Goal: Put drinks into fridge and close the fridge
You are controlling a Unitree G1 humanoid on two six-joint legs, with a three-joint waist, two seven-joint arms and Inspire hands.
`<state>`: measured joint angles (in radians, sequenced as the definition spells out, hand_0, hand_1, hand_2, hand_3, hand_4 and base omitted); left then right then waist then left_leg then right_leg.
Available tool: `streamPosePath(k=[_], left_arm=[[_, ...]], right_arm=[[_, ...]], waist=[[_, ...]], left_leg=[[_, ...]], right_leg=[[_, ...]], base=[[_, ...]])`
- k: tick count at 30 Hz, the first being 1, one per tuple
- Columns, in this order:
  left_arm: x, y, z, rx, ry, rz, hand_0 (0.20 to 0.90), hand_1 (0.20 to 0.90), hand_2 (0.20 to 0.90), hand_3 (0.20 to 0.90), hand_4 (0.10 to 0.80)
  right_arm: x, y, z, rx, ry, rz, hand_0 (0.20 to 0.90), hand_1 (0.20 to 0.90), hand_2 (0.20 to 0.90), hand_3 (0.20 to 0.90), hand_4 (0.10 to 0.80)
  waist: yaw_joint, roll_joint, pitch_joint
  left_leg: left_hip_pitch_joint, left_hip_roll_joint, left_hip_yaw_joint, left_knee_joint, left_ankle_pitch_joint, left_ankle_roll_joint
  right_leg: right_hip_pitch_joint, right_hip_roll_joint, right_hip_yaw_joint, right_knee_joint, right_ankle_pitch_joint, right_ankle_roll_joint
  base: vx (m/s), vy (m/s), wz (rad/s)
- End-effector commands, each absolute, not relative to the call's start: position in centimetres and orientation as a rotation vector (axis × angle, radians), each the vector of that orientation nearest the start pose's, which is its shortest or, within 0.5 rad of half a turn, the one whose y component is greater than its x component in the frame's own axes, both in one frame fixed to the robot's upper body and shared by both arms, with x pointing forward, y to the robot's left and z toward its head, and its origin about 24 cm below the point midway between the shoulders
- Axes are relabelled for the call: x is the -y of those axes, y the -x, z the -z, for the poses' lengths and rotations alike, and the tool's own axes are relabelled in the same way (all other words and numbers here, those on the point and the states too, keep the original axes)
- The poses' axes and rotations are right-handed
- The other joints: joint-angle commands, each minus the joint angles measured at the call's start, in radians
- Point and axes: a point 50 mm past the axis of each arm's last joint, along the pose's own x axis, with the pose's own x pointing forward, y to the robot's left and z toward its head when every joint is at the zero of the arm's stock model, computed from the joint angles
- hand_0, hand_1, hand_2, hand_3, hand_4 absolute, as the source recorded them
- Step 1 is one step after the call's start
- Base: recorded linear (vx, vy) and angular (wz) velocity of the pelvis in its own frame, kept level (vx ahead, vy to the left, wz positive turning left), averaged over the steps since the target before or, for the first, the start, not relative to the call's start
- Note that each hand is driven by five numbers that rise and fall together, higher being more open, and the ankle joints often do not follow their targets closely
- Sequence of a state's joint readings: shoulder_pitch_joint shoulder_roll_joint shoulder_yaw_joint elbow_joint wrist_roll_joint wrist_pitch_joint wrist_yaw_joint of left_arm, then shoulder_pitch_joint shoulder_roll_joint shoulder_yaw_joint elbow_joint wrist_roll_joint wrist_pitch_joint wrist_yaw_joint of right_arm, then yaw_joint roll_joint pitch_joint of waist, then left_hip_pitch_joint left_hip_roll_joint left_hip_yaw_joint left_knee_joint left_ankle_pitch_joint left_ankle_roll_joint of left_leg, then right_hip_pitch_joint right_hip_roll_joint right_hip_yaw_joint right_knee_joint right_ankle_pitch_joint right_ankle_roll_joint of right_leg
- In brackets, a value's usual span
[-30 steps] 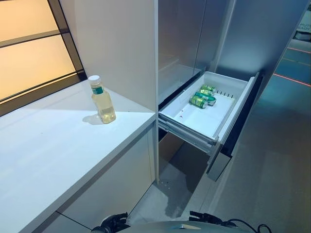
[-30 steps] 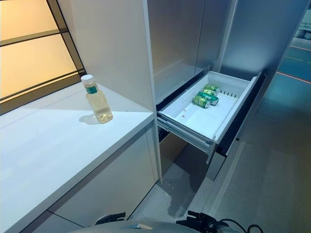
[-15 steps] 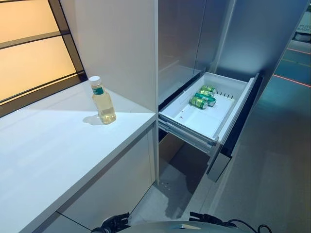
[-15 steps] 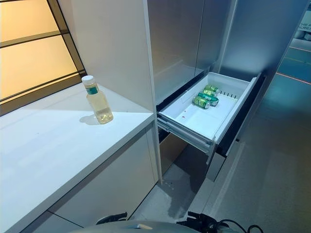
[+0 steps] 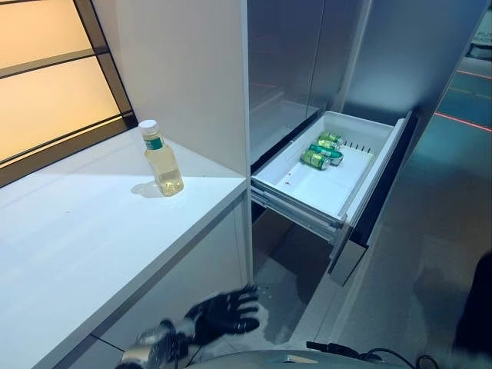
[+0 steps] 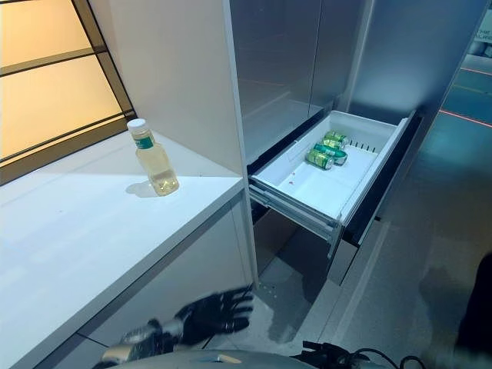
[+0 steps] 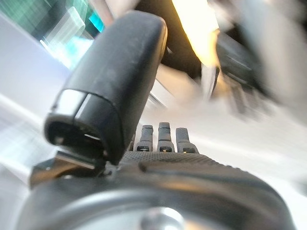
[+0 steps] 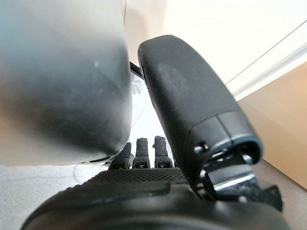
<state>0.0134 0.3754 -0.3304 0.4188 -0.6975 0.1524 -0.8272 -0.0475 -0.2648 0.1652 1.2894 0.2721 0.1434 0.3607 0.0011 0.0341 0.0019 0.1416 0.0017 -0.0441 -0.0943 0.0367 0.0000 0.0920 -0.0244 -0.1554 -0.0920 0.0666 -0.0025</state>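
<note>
A bottle [image 5: 161, 160] of pale yellow drink with a white cap and green label stands upright on the white counter [image 5: 92, 238], near the tall white panel. The fridge's white drawer [image 5: 306, 206] is pulled out to the right of the counter. Green cans [image 5: 321, 151] lie at its far end. My left hand [image 5: 223, 314] is low in front of the counter's face, well below the bottle, open and empty with fingers spread. It also shows in the left wrist view [image 7: 158, 165]. My right hand [image 8: 139, 184] is open and empty, with its fingers straight.
The grey fridge doors [image 5: 286, 69] rise behind the drawer. A tall white panel [image 5: 188, 69] stands between counter and fridge. A lit window [image 5: 46, 77] lies behind the counter. Grey floor [image 5: 415, 254] lies right of the drawer. A dark shape [image 5: 478, 307] shows at the right edge.
My left hand has risen into the eye views below the counter edge, fingers spread. A dark shape has come in at the right edge. Bottle, cans and drawer have not moved.
</note>
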Motion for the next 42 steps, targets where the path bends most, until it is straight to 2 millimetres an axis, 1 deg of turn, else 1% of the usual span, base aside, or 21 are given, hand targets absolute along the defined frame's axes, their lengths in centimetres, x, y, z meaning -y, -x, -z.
streamPosePath(k=[1, 2, 3, 4, 5, 6, 7, 8, 9, 11, 12, 13, 14, 17, 20, 23, 27, 30, 37, 40, 42], left_arm=[[-12.2, -26.2, -8.4, 0.059, 0.803, 1.115, 0.900, 0.900, 0.900, 0.900, 0.800], [-11.8, -26.0, -11.5, 0.213, 0.867, 1.178, 0.900, 0.900, 0.900, 0.900, 0.800], [-11.7, -26.0, -12.2, 0.229, 0.872, 1.183, 0.900, 0.900, 0.900, 0.900, 0.800], [-11.8, -25.8, -15.0, 0.390, 0.884, 1.206, 0.900, 0.900, 0.900, 0.900, 0.800], [-12.0, -25.6, -16.7, 0.484, 0.881, 1.199, 0.900, 0.900, 0.900, 0.900, 0.800], [-12.1, -25.6, -17.7, 0.525, 0.878, 1.185, 0.900, 0.900, 0.900, 0.900, 0.800], [-12.9, -25.6, -19.2, 0.644, 0.830, 1.100, 0.900, 0.900, 0.900, 0.900, 0.800], [-13.7, -25.7, -20.4, 0.723, 0.791, 1.010, 0.900, 0.900, 0.900, 0.900, 0.800], [-14.1, -25.7, -20.9, 0.767, 0.761, 0.957, 0.900, 0.900, 0.900, 0.900, 0.800], [-17.0, -25.3, -23.6, 0.996, 0.549, 0.599, 0.900, 0.900, 0.900, 0.900, 0.800], [-18.2, -25.0, -24.6, 1.059, 0.494, 0.465, 0.900, 0.900, 0.900, 0.900, 0.800], [-18.7, -24.9, -24.9, 1.089, 0.459, 0.406, 0.900, 0.900, 0.900, 0.900, 0.800], [-19.6, -24.6, -25.6, 1.140, 0.379, 0.287, 0.900, 0.900, 0.900, 0.900, 0.800], [-20.4, -24.2, -27.1, 1.194, 0.195, 0.055, 0.900, 0.900, 0.900, 0.900, 0.800], [-20.7, -24.7, -27.9, 1.179, 0.079, -0.066, 0.900, 0.900, 0.900, 0.900, 0.800], [-21.1, -25.6, -28.1, 1.118, -0.003, -0.130, 0.900, 0.900, 0.900, 0.900, 0.800], [-21.8, -26.7, -28.0, 1.040, -0.115, -0.205, 0.900, 0.900, 0.900, 0.900, 0.800], [-22.5, -27.7, -27.2, 0.960, -0.197, -0.247, 0.900, 0.900, 0.900, 0.900, 0.800], [-23.4, -29.3, -25.5, 0.808, -0.246, -0.244, 0.900, 0.900, 0.900, 0.900, 0.800], [-23.7, -29.8, -24.7, 0.759, -0.228, -0.236, 0.900, 0.900, 0.900, 0.900, 0.800], [-23.9, -30.0, -24.0, 0.718, -0.167, -0.212, 0.900, 0.900, 0.900, 0.900, 0.800]], right_arm=[[22.5, -6.4, 16.6, -1.440, -0.175, -0.094, 0.900, 0.900, 0.900, 0.900, 0.800], [22.0, -5.9, 16.8, -1.446, -0.182, -0.093, 0.900, 0.900, 0.900, 0.900, 0.800], [21.9, -5.8, 16.9, -1.446, -0.183, -0.092, 0.900, 0.900, 0.900, 0.900, 0.800], [21.3, -5.3, 17.1, -1.451, -0.189, -0.094, 0.900, 0.900, 0.900, 0.900, 0.800], [20.9, -5.0, 17.2, -1.455, -0.192, -0.097, 0.900, 0.900, 0.900, 0.900, 0.800], [20.6, -4.9, 17.3, -1.457, -0.193, -0.099, 0.900, 0.900, 0.900, 0.900, 0.800], [20.4, -4.6, 17.4, -1.461, -0.192, -0.103, 0.900, 0.900, 0.900, 0.900, 0.800], [20.1, -4.4, 17.4, -1.462, -0.193, -0.104, 0.900, 0.900, 0.900, 0.900, 0.800], [20.0, -4.4, 17.4, -1.463, -0.193, -0.104, 0.900, 0.900, 0.900, 0.900, 0.800], [19.6, -4.0, 17.5, -1.467, -0.196, -0.102, 0.900, 0.900, 0.900, 0.900, 0.800], [19.5, -3.7, 17.6, -1.469, -0.198, -0.101, 0.900, 0.900, 0.900, 0.900, 0.800], [19.4, -3.6, 17.6, -1.471, -0.199, -0.101, 0.900, 0.900, 0.900, 0.900, 0.800], [19.3, -3.4, 17.6, -1.475, -0.201, -0.104, 0.900, 0.900, 0.900, 0.900, 0.800], [18.9, -3.5, 17.7, -1.480, -0.199, -0.116, 0.900, 0.900, 0.900, 0.900, 0.800], [18.8, -3.7, 17.7, -1.484, -0.183, -0.128, 0.900, 0.900, 0.900, 0.900, 0.800], [19.1, -3.9, 17.6, -1.488, -0.165, -0.137, 0.900, 0.900, 0.900, 0.900, 0.800], [19.6, -4.2, 17.5, -1.489, -0.148, -0.152, 0.900, 0.900, 0.900, 0.900, 0.800], [19.5, -4.5, 17.5, -1.489, -0.138, -0.169, 0.900, 0.900, 0.900, 0.900, 0.800], [19.6, -4.7, 17.4, -1.494, -0.118, -0.184, 0.900, 0.900, 0.900, 0.900, 0.800], [19.7, -4.8, 17.4, -1.496, -0.110, -0.188, 0.900, 0.900, 0.900, 0.900, 0.800], [19.8, -4.7, 17.4, -1.499, -0.106, -0.190, 0.900, 0.900, 0.900, 0.900, 0.800]], waist=[[0.038, -0.003, 0.014], [0.039, -0.008, 0.011], [0.040, -0.009, 0.011], [0.041, -0.014, 0.007], [0.041, -0.018, 0.004], [0.041, -0.020, 0.003], [0.041, -0.022, 0.000], [0.041, -0.024, -0.002], [0.041, -0.025, -0.003], [0.048, -0.029, -0.010], [0.051, -0.032, -0.014], [0.052, -0.033, -0.017], [0.057, -0.036, -0.024], [0.060, -0.038, -0.035], [0.058, -0.034, -0.040], [0.056, -0.030, -0.043], [0.052, -0.029, -0.041], [0.048, -0.032, -0.035], [0.046, -0.029, -0.029], [0.045, -0.029, -0.028], [0.045, -0.029, -0.028]], left_leg=[[-0.012, -0.048, 0.048, 0.007, -0.053, 0.029], [-0.010, -0.048, 0.043, 0.007, -0.056, 0.031], [-0.009, -0.048, 0.042, 0.007, -0.057, 0.031], [-0.007, -0.049, 0.036, 0.007, -0.059, 0.031], [-0.005, -0.049, 0.032, 0.007, -0.062, 0.031], [-0.004, -0.049, 0.030, 0.007, -0.062, 0.031], [-0.003, -0.049, 0.027, 0.007, -0.063, 0.030], [-0.002, -0.049, 0.024, 0.007, -0.064, 0.030], [-0.002, -0.049, 0.023, 0.007, -0.064, 0.030], [-0.002, -0.051, 0.013, 0.007, -0.065, 0.029], [-0.002, -0.052, 0.007, 0.007, -0.065, 0.028], [-0.002, -0.053, 0.004, 0.007, -0.065, 0.027], [-0.004, -0.053, -0.001, 0.007, -0.064, 0.025], [-0.009, -0.053, -0.009, 0.007, -0.062, 0.023], [-0.012, -0.052, -0.010, 0.007, -0.062, 0.023], [-0.013, -0.050, -0.004, 0.007, -0.061, 0.021], [-0.011, -0.046, 0.004, 0.007, -0.060, 0.018], [-0.011, -0.043, 0.006, 0.007, -0.057, 0.017], [-0.011, -0.042, 0.008, 0.007, -0.055, 0.018], [-0.010, -0.043, 0.009, 0.007, -0.055, 0.018], [-0.010, -0.043, 0.008, 0.007, -0.055, 0.018]], right_leg=[[0.034, -0.018, 0.030, 0.025, -0.037, 0.051], [0.038, -0.018, 0.028, 0.024, -0.038, 0.050], [0.039, -0.018, 0.027, 0.024, -0.038, 0.049], [0.044, -0.018, 0.025, 0.022, -0.039, 0.048], [0.048, -0.017, 0.023, 0.020, -0.041, 0.046], [0.049, -0.016, 0.023, 0.019, -0.042, 0.046], [0.053, -0.015, 0.021, 0.017, -0.044, 0.045], [0.056, -0.015, 0.018, 0.016, -0.046, 0.044], [0.057, -0.015, 0.017, 0.015, -0.047, 0.044], [0.062, -0.013, 0.009, 0.010, -0.053, 0.044], [0.065, -0.013, 0.005, 0.009, -0.056, 0.043], [0.066, -0.013, 0.002, 0.008, -0.057, 0.043], [0.067, -0.012, -0.003, 0.008, -0.062, 0.040], [0.066, -0.008, -0.008, 0.010, -0.071, 0.033], [0.063, -0.004, -0.005, 0.012, -0.076, 0.029], [0.063, -0.003, -0.004, 0.014, -0.080, 0.028], [0.062, -0.002, -0.002, 0.020, -0.083, 0.030], [0.060, 0.000, 0.002, 0.024, -0.084, 0.029], [0.058, 0.003, 0.010, 0.032, -0.087, 0.029], [0.059, 0.004, 0.013, 0.031, -0.087, 0.031], [0.059, 0.004, 0.014, 0.031, -0.087, 0.032]], base=[[0.017, -0.037, 0.15], [0.017, -0.036, 0.18], [0.038, -0.052, 0.20], [0.049, -0.049, 0.16], [0.057, -0.057, 0.14], [0.046, -0.044, 0.12], [0.035, -0.032, 0.10], [0.030, -0.025, 0.08], [0.024, -0.021, 0.05], [0.023, -0.028, 0.08], [0.021, -0.028, 0.12], [0.026, -0.030, 0.10], [0.025, -0.027, 0.07], [0.020, -0.016, 0.07], [0.001, 0.007, 0.11], [0.000, 0.008, 0.07], [0.000, 0.000, 0.00], [0.000, 0.000, 0.00], [0.000, 0.000, 0.00], [0.000, 0.000, 0.00], [0.000, 0.000, 0.00]])
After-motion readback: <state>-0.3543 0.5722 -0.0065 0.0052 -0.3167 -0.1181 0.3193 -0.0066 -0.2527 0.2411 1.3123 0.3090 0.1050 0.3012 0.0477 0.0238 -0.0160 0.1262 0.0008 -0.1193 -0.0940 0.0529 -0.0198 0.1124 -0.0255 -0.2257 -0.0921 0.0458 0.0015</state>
